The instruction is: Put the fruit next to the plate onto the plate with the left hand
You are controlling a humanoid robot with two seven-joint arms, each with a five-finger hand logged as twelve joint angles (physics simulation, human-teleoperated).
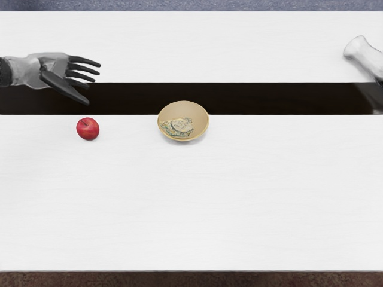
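Left hand (75, 75) fingers spread, empty | red apple (88, 128) below-right of it, nearer than plate (183, 121) | right arm (364, 55) far

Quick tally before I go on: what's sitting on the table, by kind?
Fruit: 1 (red apple)
Plates: 1 (tan plate)
Total: 2
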